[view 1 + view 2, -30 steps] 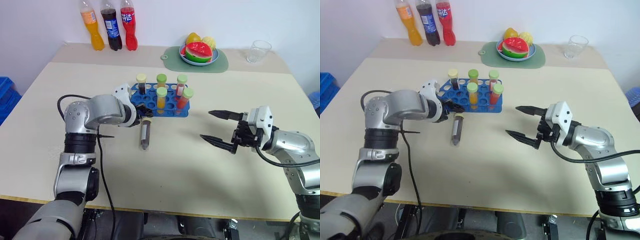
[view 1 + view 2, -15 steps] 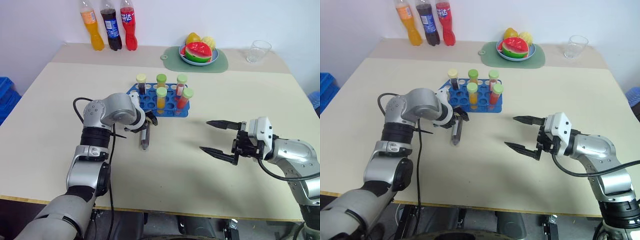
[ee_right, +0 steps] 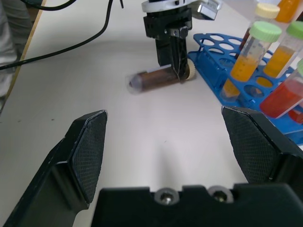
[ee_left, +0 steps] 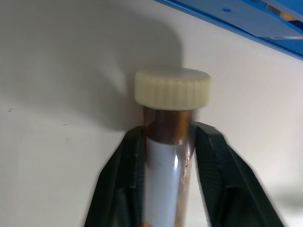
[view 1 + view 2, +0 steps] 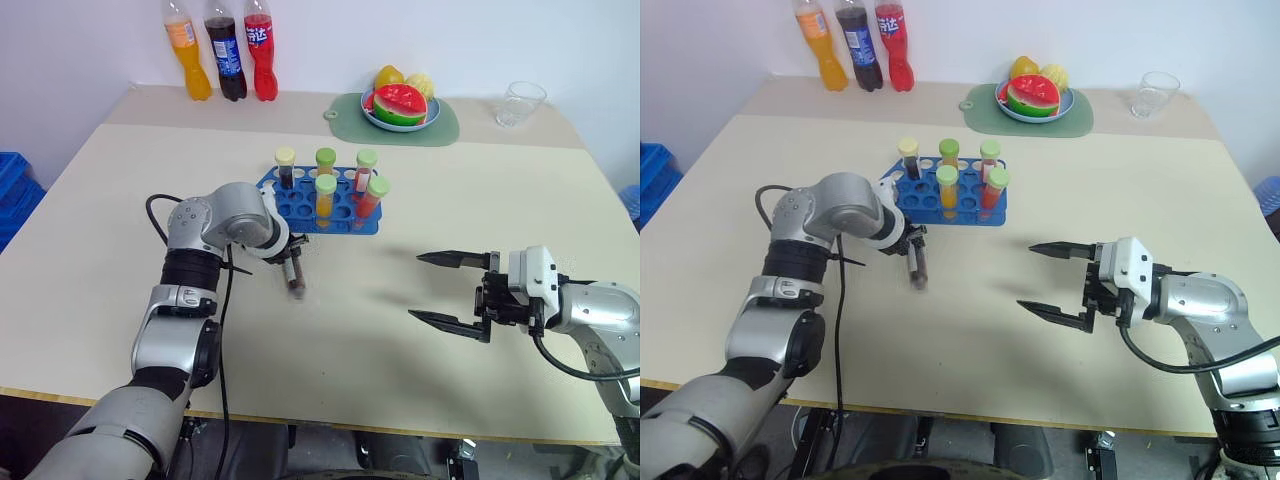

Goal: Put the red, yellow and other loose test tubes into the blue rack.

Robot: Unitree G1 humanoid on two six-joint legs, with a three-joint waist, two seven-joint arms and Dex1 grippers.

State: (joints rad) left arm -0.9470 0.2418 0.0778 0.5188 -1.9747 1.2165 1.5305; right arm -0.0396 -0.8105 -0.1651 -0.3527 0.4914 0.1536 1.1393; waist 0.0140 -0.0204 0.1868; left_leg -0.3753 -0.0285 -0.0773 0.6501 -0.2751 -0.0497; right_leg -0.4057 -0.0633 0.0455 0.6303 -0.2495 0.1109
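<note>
Big pale worktop (image 5: 120, 180), matte and smooth, with wide bare room on the near side and to the left and right of centre; far edge carries three soda bottles (image 5: 220, 50), a green mat (image 5: 440, 125) with a fruit plate (image 5: 400, 118), and a clear glass (image 5: 520, 103) at far right. Left arm (image 5: 200, 260) is bent at the elbow, silver and black, forearm running right with the wrist turned steeply down. Right arm (image 5: 600, 310) comes in from the near right, roughly level, pointing left. Blue rack (image 5: 300, 195) sits centre, slightly far: flat bright plastic with rows of round holes, five capped tubes standing in it, yellow-orange, red-orange and one dark. Right claw (image 5: 450, 292) hangs over bare worktop well to the right of the rack, black textured fingers spread wide, nothing in them. Left claw (image 4: 165, 156) is pinched tight on the dark brown tube (image 5: 293, 272), gripping the glass just below its ribbed cream cap (image 4: 173, 88). That tube lies on the worktop just near of the rack's left near corner, cap end toward the rack, close to it but apart.
</note>
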